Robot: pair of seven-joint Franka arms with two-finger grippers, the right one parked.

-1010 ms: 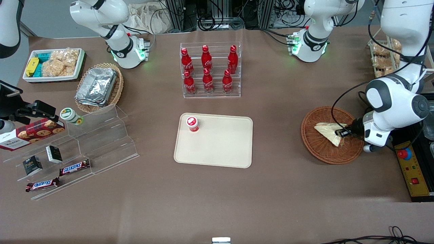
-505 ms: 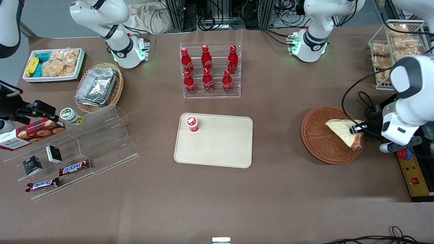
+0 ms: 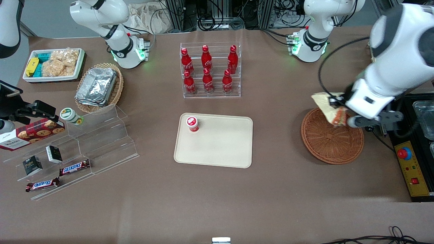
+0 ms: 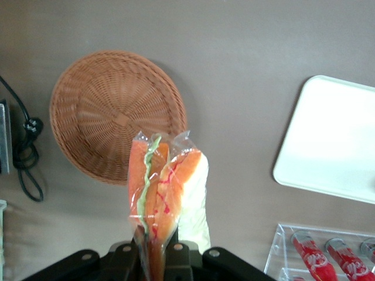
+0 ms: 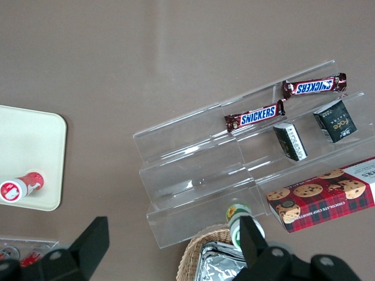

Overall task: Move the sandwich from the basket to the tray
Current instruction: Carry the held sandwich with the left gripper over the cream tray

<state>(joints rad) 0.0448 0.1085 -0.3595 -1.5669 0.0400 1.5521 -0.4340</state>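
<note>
A brown table [image 3: 278,189] is seen from the front, with cables and metal frames at its edge farthest from the camera. Toward the working arm's end of the table, the round reddish-brown woven wicker basket [image 3: 330,140] is resting on the surface, and nothing is lying in it. The left arm's gripper [image 3: 339,107] is held in the air above the rim of this basket that is farther from the camera. Its fingers [image 4: 142,253] are closed on the triangular wedge sandwich of pale bread with a red-orange filling edge [image 3: 328,106], which is wrapped in clear film. In the wrist view, the sandwich [image 4: 165,196] is pinched at one end between the dark fingers and is raised clear of the basket [image 4: 114,114], with orange, green and white layers shown.

The flat rectangular cream-beige plastic tray with rounded corners [image 3: 220,145] is placed near the middle of the table, well apart from the basket. A small red and white cup [image 3: 192,123] is standing on one corner of the tray. A clear acrylic rack of red bottles [image 3: 210,70] is placed farther from the camera than the tray.
</note>
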